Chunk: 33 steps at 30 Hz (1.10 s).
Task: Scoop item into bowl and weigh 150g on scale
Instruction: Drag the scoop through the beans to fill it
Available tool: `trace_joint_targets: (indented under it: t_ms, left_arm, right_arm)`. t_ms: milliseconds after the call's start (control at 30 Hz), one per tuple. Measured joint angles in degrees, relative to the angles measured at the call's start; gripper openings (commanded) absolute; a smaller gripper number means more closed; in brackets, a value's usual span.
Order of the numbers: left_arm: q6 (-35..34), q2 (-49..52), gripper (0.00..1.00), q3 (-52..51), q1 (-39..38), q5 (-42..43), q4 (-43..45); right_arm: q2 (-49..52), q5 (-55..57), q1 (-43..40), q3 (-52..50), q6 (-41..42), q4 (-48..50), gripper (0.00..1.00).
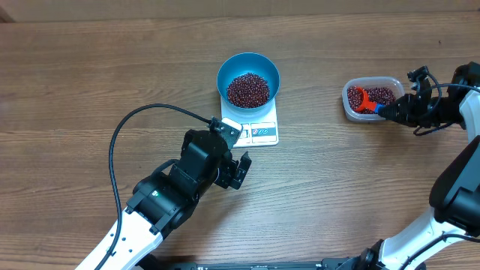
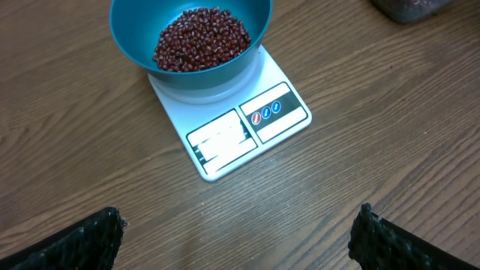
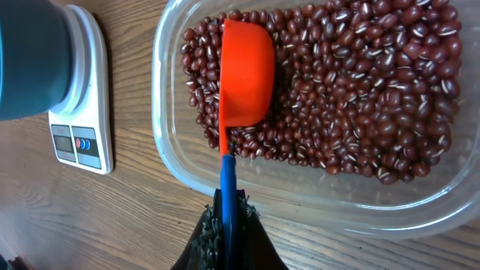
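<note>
Red beans point(image 1: 247, 90) fill blue bowl point(image 1: 223, 71) on scale point(image 1: 264, 132), upper centre; right fingers point(image 3: 259, 251) clamp orange scoop point(image 3: 247, 71) in clear tub point(image 3: 166, 150); left fingers point(image 2: 75, 244) spread apart.

I couldn't read the scale point(image 2: 251, 127): its display point(image 2: 220, 140) was washed out in the left wrist view and too small from overhead. The bowl point(image 2: 131, 45) covered the scale's far end, its own rim cut off by the top edge; the tub point(image 2: 409, 7) was a blurred corner. Of my left gripper point(image 2: 236, 244) only the fingertips point(image 2: 75, 244) showed. In the right wrist view the scoop point(image 3: 247, 71) had its handle end buried in the right gripper point(image 3: 229, 217), and I couldn't tell whether its cup held beans point(image 3: 360, 90).
</note>
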Motion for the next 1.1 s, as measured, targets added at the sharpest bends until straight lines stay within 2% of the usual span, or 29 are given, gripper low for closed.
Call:
trace_joint_targets:
  t_ms: [1100]
  left_arm:
    - [0.0, 0.0, 0.99, 0.0, 0.0, 0.0, 0.0]
  right_arm:
    - [2.3, -6.4, -3.8, 0.0, -0.1, 1.6, 0.04]
